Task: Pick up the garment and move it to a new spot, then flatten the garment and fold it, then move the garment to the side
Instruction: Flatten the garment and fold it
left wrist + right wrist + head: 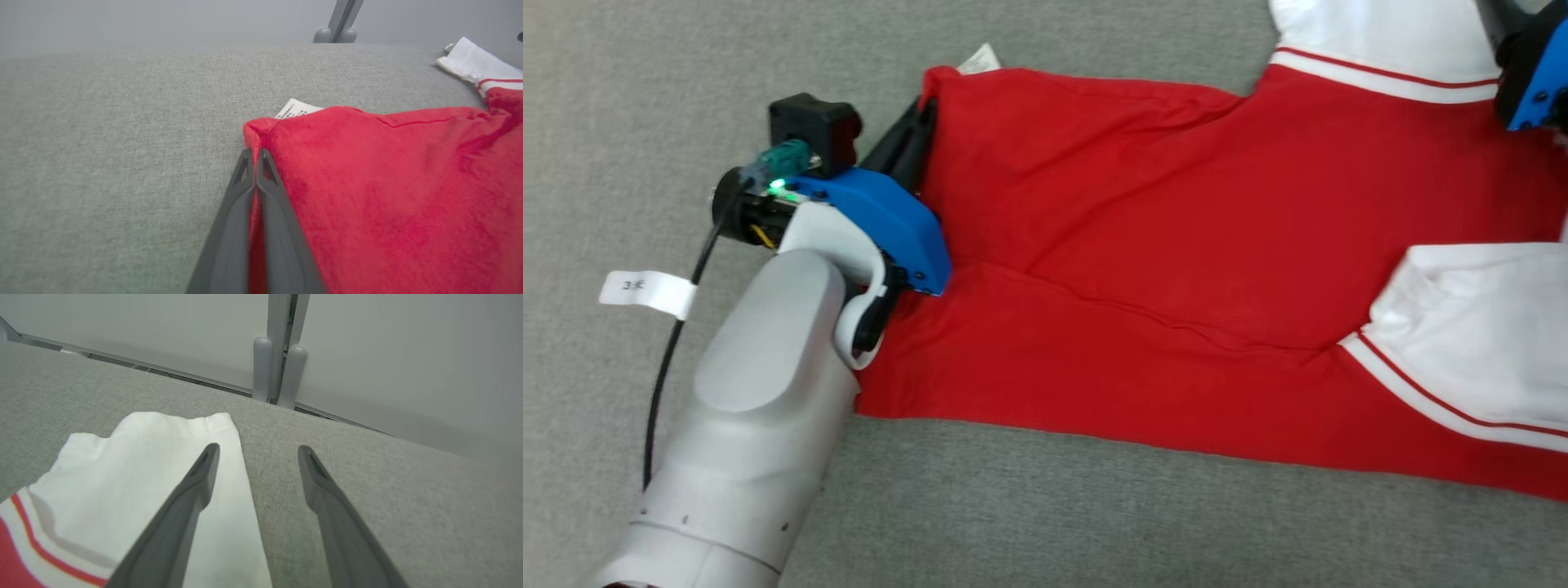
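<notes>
Garment [1143, 269], red with white sleeves, lies across the table [621, 98] from 9 to 3 o'clock in the head view, with bare room toward 9 and 6. In the left wrist view, the left pincer [254, 153] is clamped on a thin corner fold that could slip under a pull. In the right wrist view, the right pincer [258, 451] gapes over the white sleeve [135, 465] and holds nothing, so a one-sided pull would likely bunch the cloth. The table's edge is close at 12.

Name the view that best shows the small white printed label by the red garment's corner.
Left wrist view: the small white printed label sits close, dark print visible, beside the red fabric garment corner that the left gripper pinches. Head view shows the label smaller, unreadable. Right wrist view faces the white sleeve.
</notes>
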Robot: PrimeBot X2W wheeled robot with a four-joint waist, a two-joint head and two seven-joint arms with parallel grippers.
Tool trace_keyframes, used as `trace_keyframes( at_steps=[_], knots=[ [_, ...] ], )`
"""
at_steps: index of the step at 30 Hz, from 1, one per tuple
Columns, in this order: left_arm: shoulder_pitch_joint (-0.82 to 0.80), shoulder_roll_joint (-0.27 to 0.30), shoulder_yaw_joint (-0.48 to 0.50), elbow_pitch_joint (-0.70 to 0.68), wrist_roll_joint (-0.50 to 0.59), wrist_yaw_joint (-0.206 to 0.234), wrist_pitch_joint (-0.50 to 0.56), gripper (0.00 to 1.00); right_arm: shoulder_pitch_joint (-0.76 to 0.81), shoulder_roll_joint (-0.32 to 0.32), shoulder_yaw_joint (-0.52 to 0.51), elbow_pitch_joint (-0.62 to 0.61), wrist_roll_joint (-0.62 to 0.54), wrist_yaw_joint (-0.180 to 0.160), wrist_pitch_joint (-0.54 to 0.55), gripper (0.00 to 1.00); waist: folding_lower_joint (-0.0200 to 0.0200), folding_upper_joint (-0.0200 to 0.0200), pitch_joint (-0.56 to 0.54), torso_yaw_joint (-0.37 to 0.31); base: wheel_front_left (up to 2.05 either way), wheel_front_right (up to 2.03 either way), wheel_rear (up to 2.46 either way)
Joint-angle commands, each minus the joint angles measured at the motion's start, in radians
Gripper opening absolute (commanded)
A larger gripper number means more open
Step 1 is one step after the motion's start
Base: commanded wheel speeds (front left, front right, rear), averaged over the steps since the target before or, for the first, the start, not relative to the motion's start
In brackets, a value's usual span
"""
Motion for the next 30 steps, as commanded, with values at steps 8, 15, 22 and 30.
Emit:
trace_keyframes(
  at_steps=[8,15,22,30],
  knots=[
    [-0.050,-0.052,-0.107,0.039,-0.054,-0.001,-0.055,0.00,-0.100,-0.059,0.060,0.077,0.016,0.000,0.083,1.00,0.0000,0.0000,0.065,0.117,0.00,0.00,0.00],
    [-0.075,-0.060,-0.160,0.081,-0.101,0.001,-0.089,0.00,-0.113,-0.060,0.091,0.128,0.031,0.000,0.130,0.00,0.0000,0.0000,0.079,0.131,0.00,0.00,0.00],
    [-0.096,-0.043,-0.148,0.133,-0.125,0.011,-0.172,0.00,-0.137,-0.061,0.071,0.092,0.035,0.000,-0.079,0.00,0.0000,0.0000,0.062,0.102,0.00,0.00,0.00],
    [-0.062,-0.023,-0.093,0.164,-0.127,0.051,-0.247,0.00,-0.040,-0.028,0.049,0.058,0.123,0.000,-0.310,0.00,0.0000,0.0000,-0.002,0.035,0.00,0.00,0.00]
  ],
)
